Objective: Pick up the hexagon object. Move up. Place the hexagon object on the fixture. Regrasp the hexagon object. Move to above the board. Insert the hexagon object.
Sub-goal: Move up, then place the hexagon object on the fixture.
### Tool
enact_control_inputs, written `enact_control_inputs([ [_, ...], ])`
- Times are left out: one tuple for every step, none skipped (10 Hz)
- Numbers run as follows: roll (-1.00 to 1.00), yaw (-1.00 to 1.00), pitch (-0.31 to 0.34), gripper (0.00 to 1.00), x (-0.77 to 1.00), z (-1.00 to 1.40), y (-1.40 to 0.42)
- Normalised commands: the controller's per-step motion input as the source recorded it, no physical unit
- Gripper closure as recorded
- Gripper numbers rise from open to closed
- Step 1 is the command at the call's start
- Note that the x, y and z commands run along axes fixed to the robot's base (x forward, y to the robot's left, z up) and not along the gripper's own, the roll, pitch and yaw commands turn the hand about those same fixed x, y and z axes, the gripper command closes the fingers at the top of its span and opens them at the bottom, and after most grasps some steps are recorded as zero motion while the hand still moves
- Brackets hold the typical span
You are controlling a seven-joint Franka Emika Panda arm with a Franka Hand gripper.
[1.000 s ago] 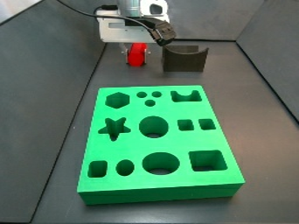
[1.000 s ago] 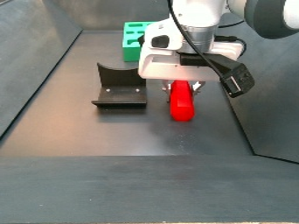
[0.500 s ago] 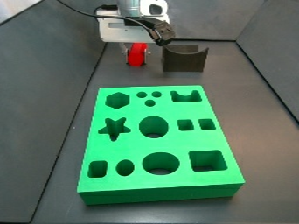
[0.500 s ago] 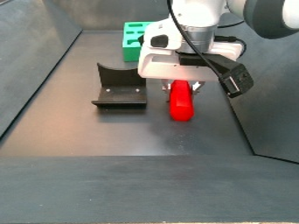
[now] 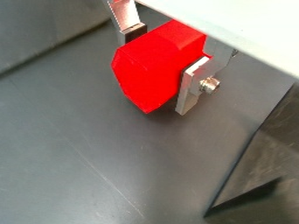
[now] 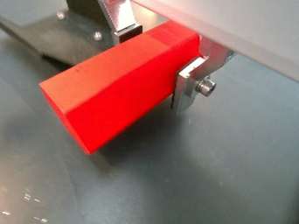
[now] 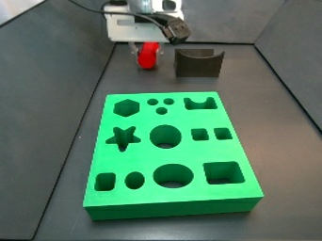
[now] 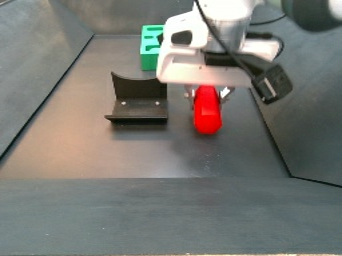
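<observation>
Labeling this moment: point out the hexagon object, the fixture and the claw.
hexagon object [image 8: 207, 112], side view, its red side face below the fingers.
fixture [image 8: 135, 101], side view, the dark upright wall of the notched block.
claw [image 5: 162, 54], wrist view, midway between the silver fingertips, shut on the hexagon object.

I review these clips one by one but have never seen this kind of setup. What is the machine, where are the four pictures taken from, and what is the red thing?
This is a single robot arm ending in a two-finger gripper. Two pictures come from cameras fixed beside the table, two from cameras on the arm's wrist, looking down past the fingers.

On the dark floor lie a large bright green board with shaped cut-out holes and a small dark notched fixture. The gripper is beside the fixture, beyond the board's far end in a side view.

The red thing is a small bright red hexagonal prism block. Both wrist views show the silver finger plates clamped on its sides, so it is held.
</observation>
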Motion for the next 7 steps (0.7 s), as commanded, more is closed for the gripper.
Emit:
enact_control_inputs([
  [-0.01, 0.03, 0.007, 1.00, -0.02, 0.56, -0.02],
  [-0.02, 0.03, 0.016, 1.00, -0.02, 0.36, -0.02],
  [-0.03, 0.03, 0.021, 1.00, -0.02, 0.21, -0.02],
  [0.00, 0.00, 0.000, 1.00, 0.00, 1.00, 0.00],
  [0.00, 0.00, -0.007, 1.00, 0.01, 1.00, 0.00],
  [-0.01, 0.00, 0.020, 1.00, 0.00, 1.00, 0.00],
  [-0.02, 0.00, 0.023, 1.00, -0.01, 1.00, 0.00],
])
